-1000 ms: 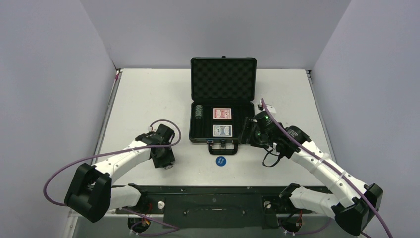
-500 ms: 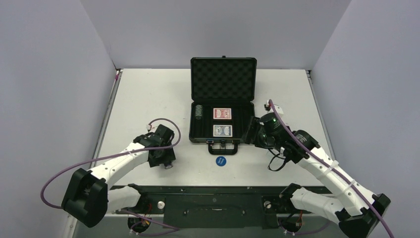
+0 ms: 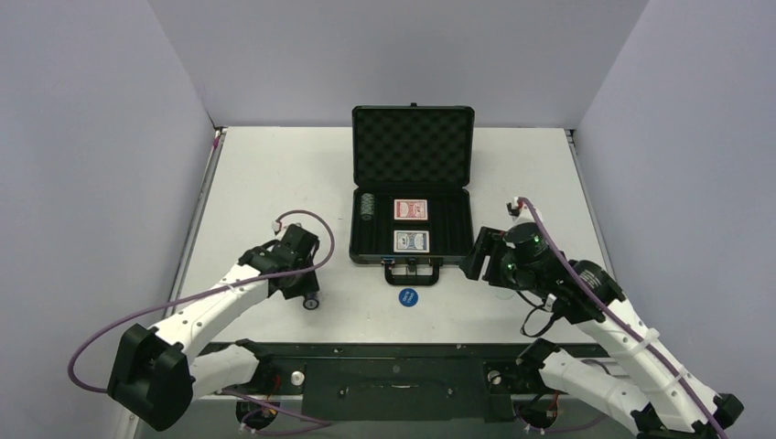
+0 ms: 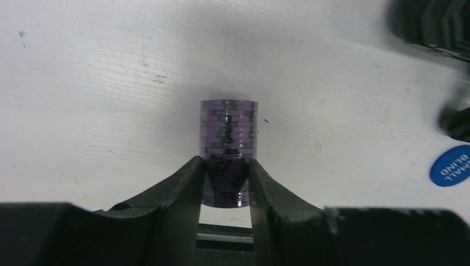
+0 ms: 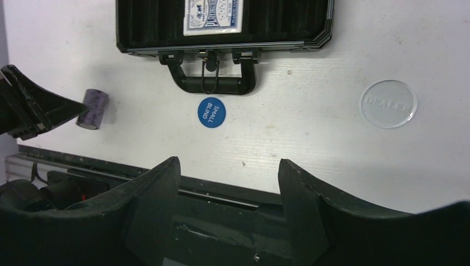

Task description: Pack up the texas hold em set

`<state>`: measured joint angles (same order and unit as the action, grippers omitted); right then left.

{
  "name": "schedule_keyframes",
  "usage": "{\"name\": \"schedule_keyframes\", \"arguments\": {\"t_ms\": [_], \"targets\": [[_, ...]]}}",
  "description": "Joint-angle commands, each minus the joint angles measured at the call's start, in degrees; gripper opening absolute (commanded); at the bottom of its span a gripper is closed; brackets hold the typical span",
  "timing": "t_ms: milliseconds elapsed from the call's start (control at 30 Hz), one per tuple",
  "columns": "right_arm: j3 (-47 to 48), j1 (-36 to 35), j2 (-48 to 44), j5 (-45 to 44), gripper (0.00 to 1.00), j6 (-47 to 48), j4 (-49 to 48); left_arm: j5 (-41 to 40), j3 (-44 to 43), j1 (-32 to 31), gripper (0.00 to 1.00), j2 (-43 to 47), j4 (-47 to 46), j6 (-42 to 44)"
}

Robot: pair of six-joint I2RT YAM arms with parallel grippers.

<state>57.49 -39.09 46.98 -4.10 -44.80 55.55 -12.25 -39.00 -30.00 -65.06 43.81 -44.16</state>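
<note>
The black case (image 3: 413, 146) stands open at the table's middle, with a red deck (image 3: 411, 209), a blue deck (image 3: 411, 240) and a chip stack (image 3: 367, 206) in its base. A purple chip stack (image 4: 228, 127) is held just above the table left of the case, and my left gripper (image 4: 226, 163) is shut on its near end. The stack also shows in the right wrist view (image 5: 92, 108). My right gripper (image 5: 227, 177) hangs open and empty right of the case's front. A blue disc (image 5: 211, 112) lies in front of the handle (image 5: 213, 83); a clear disc (image 5: 388, 103) lies to its right.
The dark metal base rail (image 3: 393, 366) runs along the near table edge under both arms. Grey walls close in the table on three sides. Purple cables (image 3: 302, 219) loop off both wrists.
My left gripper opened wider, then closed on the purple chip stack and rose slightly. My right arm pulled back from the case's right side, toward the near right.
</note>
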Motion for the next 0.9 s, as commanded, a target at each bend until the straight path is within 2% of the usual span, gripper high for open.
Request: {"name": "schedule_keyframes", "arguments": {"t_ms": [0, 133, 300, 333, 367, 433, 633, 733, 867], "targets": [[-1.7, -0.3, -5.2, 3.0, 0.61, -0.9, 1.4, 2.6, -7.2, -0.6, 0.07, 4.0, 2.3, 4.7], [-5.0, -0.3, -8.6, 6.1, 0.61, -1.1, 0.6, 2.9, -10.8, -0.6, 0.06, 4.8, 5.6, 8.0], [-2.5, -0.4, -9.6, 5.0, 0.61, -1.2, 4.4, 2.1, -12.6, -0.6, 0.07, 4.4, 8.4, 9.8], [-1.8, -0.4, -10.1, 4.7, 0.61, -1.5, 5.2, 1.8, -12.1, -0.6, 0.20, 4.3, 8.7, 9.6], [-1.4, -0.4, -10.5, 3.4, 0.61, -2.3, 5.5, 1.0, -11.8, -0.6, 0.38, 4.2, 9.2, 8.9], [-0.8, -0.4, -11.2, 1.3, 0.62, -4.2, 6.5, 1.8, -10.2, -0.6, 0.56, 4.7, 7.8, 8.7], [-4.2, -0.4, -16.4, -5.1, 0.62, -14.7, 6.7, 10.7, -7.8, -1.1, 0.77, 3.9, -0.9, 11.9], [-6.1, -0.4, -17.9, -7.6, 0.62, -19.7, 5.7, 15.0, -5.5, -1.9, 0.80, 1.4, -6.0, 12.3], [-4.3, -0.4, -16.8, -9.6, 0.62, -22.1, 5.9, 15.8, -4.8, -5.4, 0.82, -4.9, -13.1, 9.1]]}}
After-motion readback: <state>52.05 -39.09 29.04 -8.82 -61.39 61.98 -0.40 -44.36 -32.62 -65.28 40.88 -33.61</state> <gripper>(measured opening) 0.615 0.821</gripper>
